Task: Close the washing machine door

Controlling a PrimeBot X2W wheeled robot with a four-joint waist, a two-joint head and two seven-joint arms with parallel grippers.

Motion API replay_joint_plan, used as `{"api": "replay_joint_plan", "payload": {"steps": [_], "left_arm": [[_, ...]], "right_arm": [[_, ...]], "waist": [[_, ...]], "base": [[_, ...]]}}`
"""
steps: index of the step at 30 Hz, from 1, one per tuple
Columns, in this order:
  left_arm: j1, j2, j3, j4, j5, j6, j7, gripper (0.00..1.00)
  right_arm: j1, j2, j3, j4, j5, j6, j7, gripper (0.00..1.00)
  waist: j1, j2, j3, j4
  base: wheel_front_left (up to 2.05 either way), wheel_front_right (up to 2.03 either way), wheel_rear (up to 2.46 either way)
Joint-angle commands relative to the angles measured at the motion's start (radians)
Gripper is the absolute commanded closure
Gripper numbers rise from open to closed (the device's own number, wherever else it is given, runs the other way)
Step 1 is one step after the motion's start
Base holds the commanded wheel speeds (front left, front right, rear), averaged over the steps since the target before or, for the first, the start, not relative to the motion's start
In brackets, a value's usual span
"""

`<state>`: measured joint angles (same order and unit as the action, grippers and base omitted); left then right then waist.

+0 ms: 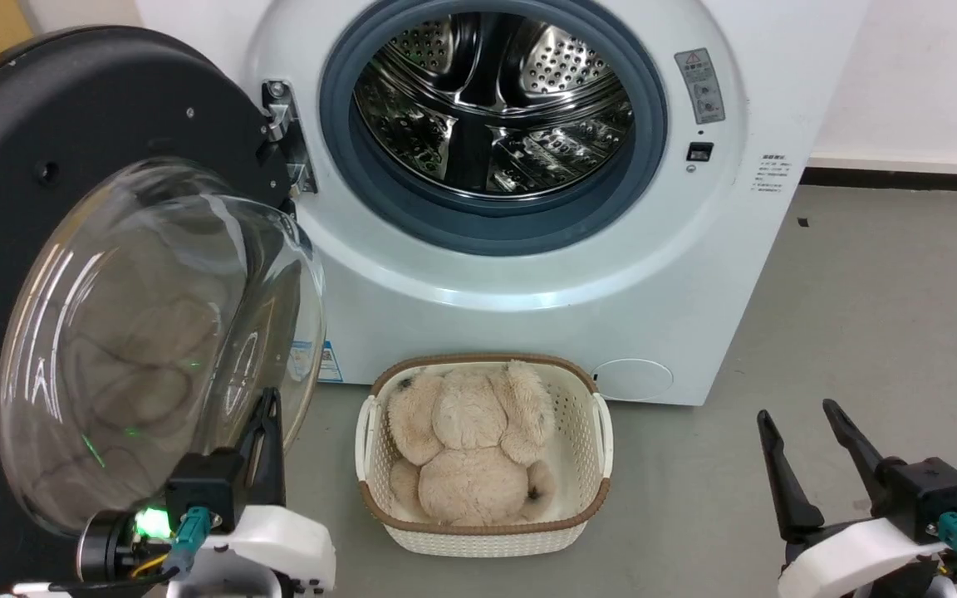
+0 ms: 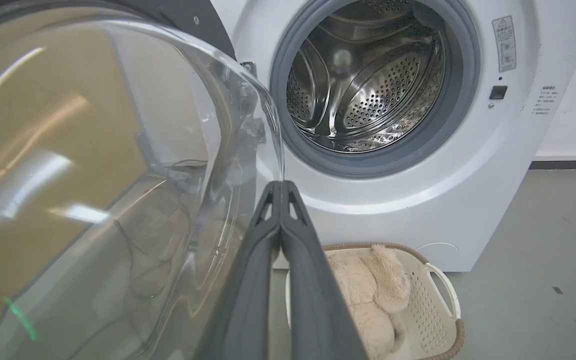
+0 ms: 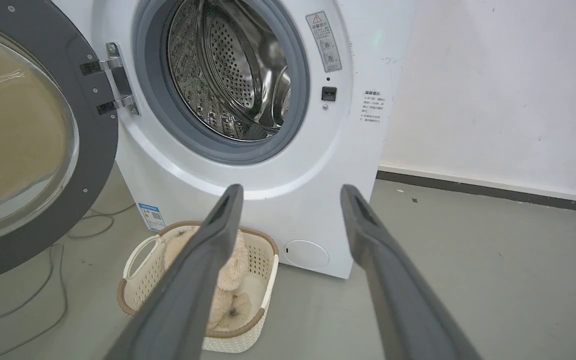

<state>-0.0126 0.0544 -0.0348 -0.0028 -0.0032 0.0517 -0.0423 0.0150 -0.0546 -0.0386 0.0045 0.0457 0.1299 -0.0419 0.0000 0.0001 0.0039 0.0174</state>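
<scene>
The washing machine (image 1: 528, 274) stands in front of me with its round opening and steel drum (image 1: 495, 108) uncovered. Its door (image 1: 46, 100) hangs wide open on the left, black rim and bulging glass bowl (image 1: 154, 332) facing me, held by the side hinge (image 1: 283, 124). My left gripper (image 1: 269, 400) is shut with nothing in it, its tips (image 2: 282, 184) right at the glass bowl's (image 2: 118, 175) outer edge; contact is unclear. My right gripper (image 1: 798, 413) is open and empty at the lower right, away from the door (image 3: 99, 145), pointing toward the machine's front (image 3: 292, 189).
A white woven basket (image 1: 478, 360) with a brown rim sits on the grey floor against the machine's base, holding a beige plush toy (image 1: 470, 440). Cables lie on the floor (image 3: 53, 280) under the door. A white wall (image 3: 493, 90) runs to the right of the machine.
</scene>
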Motion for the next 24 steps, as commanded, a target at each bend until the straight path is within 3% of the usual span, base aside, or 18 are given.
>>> {"api": "replay_joint_plan", "payload": {"steps": [1,24], "left_arm": [[-0.022,0.007,-0.005,-0.009,-0.002,0.008,-0.010,1.00],[-0.221,0.034,0.016,-0.166,-0.037,-0.016,-0.058,1.00]], "right_arm": [[0.002,0.001,-0.007,-0.002,0.014,0.000,-0.011,0.00],[-0.004,0.002,-0.058,-0.013,0.054,0.000,-0.059,0.00]], "waist": [[0.0000,-0.0001,0.001,0.005],[0.0000,-0.0001,0.030,0.140]], "base": [[0.00,0.00,0.00],[0.00,0.00,0.00]]}}
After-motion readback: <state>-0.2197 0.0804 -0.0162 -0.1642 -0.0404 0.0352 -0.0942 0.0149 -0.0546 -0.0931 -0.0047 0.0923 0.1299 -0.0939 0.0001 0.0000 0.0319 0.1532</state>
